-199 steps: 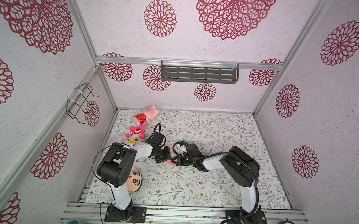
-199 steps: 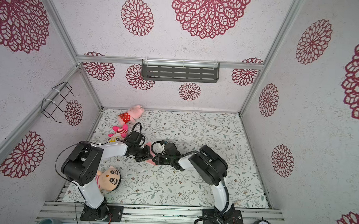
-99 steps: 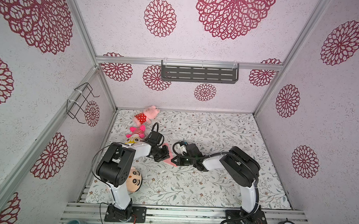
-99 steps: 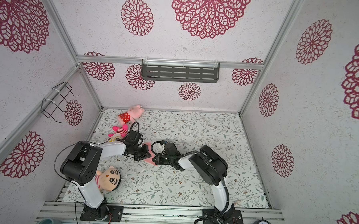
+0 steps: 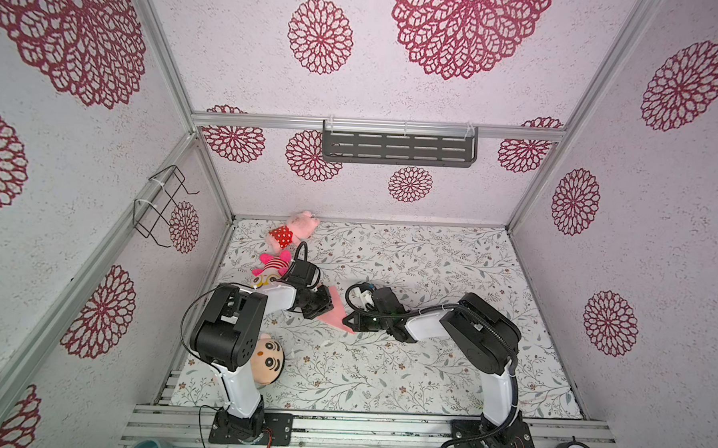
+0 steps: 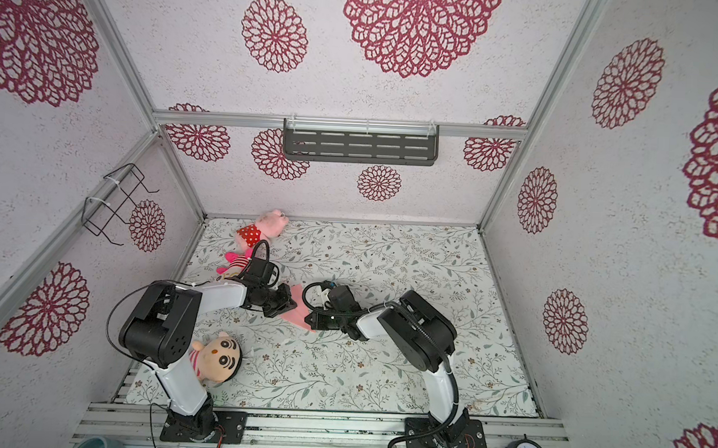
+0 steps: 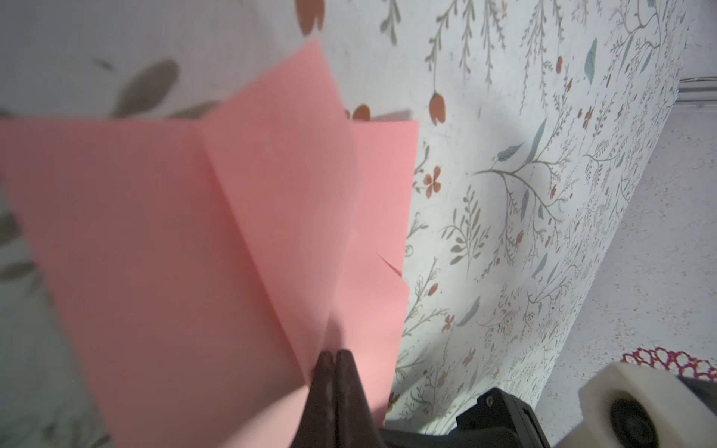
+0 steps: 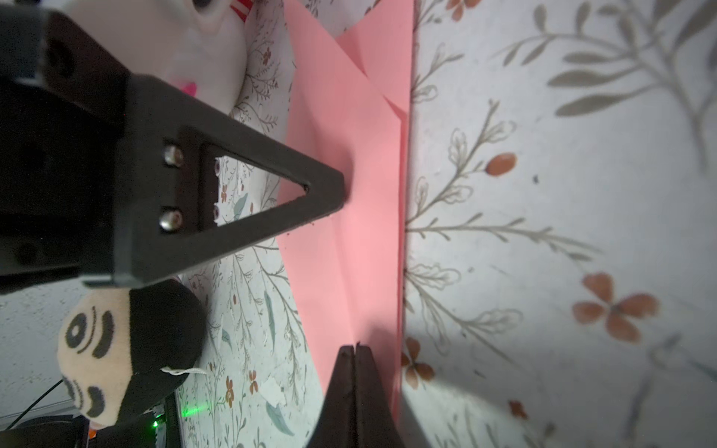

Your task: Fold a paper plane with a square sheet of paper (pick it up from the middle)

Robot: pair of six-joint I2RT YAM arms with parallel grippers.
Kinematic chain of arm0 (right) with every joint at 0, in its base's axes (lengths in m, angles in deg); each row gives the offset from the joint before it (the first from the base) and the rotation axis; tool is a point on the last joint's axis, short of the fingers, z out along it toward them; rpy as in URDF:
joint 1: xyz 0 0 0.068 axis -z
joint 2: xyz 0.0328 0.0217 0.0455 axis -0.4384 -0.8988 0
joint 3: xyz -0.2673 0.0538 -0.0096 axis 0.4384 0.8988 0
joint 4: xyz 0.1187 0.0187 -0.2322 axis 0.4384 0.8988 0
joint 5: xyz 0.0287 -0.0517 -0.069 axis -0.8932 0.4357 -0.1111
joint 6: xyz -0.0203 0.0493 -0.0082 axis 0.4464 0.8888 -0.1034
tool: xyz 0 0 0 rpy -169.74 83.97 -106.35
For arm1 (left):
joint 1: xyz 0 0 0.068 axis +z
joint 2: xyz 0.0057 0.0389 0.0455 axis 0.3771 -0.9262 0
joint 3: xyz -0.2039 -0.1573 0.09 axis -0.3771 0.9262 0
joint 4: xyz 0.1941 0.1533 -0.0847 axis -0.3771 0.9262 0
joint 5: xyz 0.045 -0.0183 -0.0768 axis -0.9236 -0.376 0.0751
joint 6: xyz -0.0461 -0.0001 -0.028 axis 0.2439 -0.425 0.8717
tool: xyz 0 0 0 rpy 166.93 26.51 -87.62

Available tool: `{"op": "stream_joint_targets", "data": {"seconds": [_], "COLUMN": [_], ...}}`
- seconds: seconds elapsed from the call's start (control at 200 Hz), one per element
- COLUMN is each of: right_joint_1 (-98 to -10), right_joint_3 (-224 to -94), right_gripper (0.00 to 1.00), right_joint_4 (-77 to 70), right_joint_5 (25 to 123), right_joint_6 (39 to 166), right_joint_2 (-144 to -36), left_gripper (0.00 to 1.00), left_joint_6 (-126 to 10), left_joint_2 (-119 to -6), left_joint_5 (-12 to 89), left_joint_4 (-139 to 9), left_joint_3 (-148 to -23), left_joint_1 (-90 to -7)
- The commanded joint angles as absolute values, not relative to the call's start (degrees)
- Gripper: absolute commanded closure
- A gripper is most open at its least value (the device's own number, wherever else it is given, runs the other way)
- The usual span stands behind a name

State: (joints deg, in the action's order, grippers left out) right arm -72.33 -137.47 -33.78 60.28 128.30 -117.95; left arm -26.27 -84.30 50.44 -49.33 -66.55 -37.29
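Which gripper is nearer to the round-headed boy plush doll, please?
Left. The left gripper sits just beyond the boy plush doll, past its own arm; the right gripper lies farther off, across the pink paper.

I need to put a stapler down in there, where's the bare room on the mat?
Free: the mat between the right arm and the back and right walls. Crowded: left edge with three plush toys and the centre, where both grippers meet on the paper.
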Motion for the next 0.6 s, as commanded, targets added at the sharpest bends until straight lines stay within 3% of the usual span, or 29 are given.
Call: {"op": "stream_joint_targets", "data": {"seconds": [0.0,0.595], "right_joint_1": [-71.96,-71.88], "right_joint_3": [-135.25,-135.06], "right_gripper": [0.96,0.96], "right_joint_4": [-24.46,-22.87], "right_joint_5": [63.24,63.16], "right_joint_6": [128.65,128.35], "right_joint_2": [-117.80,-117.43], "left_gripper": [1.00,1.00], "left_joint_6": [-26.96,-28.55], "left_joint_2": [-86.42,-89.29], "left_joint_5": [43.01,37.61], "left_joint_4": [-48.44,-50.61], "left_joint_3": [-65.22,-66.62], "left_joint_1": [-35.24,-31.25]}}
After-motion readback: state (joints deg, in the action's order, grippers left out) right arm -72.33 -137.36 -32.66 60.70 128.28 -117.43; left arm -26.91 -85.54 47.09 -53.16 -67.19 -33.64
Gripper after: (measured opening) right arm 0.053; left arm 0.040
